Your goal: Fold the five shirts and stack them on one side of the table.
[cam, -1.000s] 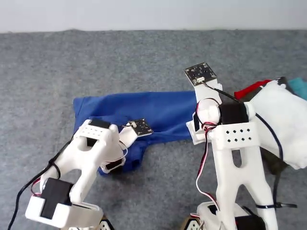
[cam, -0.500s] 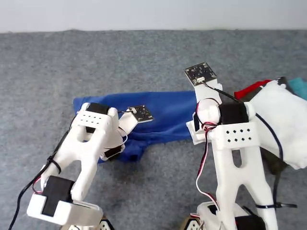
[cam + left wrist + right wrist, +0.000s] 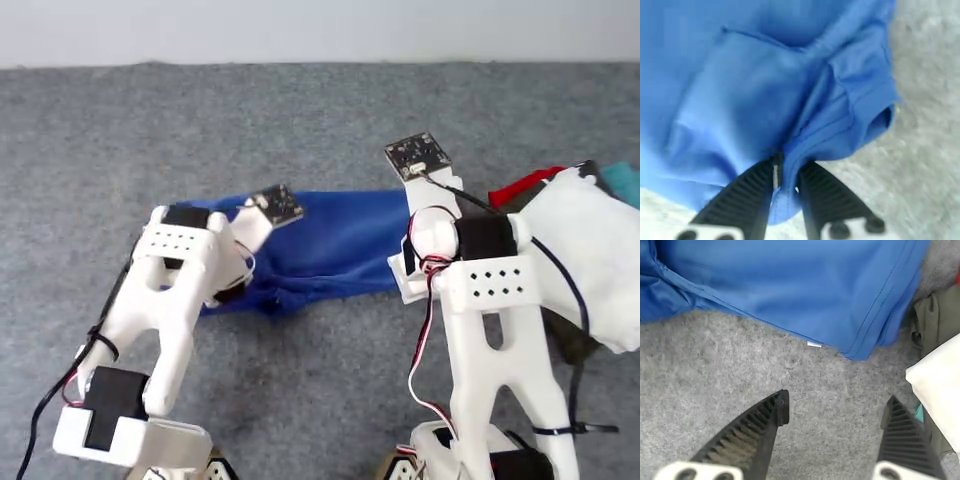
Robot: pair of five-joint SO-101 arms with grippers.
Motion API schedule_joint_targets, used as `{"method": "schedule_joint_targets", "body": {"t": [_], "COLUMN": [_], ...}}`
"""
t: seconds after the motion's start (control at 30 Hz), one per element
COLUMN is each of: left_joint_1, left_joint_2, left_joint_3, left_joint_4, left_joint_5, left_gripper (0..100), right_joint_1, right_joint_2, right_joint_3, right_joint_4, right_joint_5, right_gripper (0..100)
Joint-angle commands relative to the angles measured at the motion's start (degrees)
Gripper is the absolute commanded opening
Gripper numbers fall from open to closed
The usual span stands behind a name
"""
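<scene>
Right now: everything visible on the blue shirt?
The blue shirt is thin cloth with stitched hems and a small white tag at one edge. It lies as a long folded band on the grey table, bunched at one end, where the left gripper is shut on a pinch of it. The right gripper hangs open near its hem, not touching.

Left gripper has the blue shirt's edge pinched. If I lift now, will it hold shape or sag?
Likely floppy: the blue shirt bunches into soft folds where the left gripper pinches it, so it should drape. Probably light: the cloth looks thin. The fuzzy grey table may drag its trailing part.
</scene>
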Motion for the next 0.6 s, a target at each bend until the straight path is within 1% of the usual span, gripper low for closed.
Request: {"method": "schedule_joint_targets", "body": {"t": [0.0, 0.27, 0.4, 0.57], "left_joint_1": [-0.70, -0.79, -0.88, -0.79], "left_joint_2": [-0.18, 0.88, 9.41, 20.13], "left_joint_3": [-5.14, -9.36, -14.02, -25.27], "left_joint_4": [-0.44, -0.79, 0.09, 6.33], "left_joint_5": [0.88, 0.88, 0.97, 3.34], "left_gripper": [3, 3, 3, 3], "right_joint_1": [-0.48, -0.48, -0.48, -0.48], "right_joint_2": [-1.89, -1.89, -1.89, -1.89], "right_joint_3": [0.70, 0.88, 0.88, 0.88], "right_joint_4": [-1.10, -1.10, -1.10, -0.84], "right_joint_5": [-0.53, -0.53, -0.53, -0.53], "right_gripper": [30.3, 30.3, 30.3, 30.3]}}
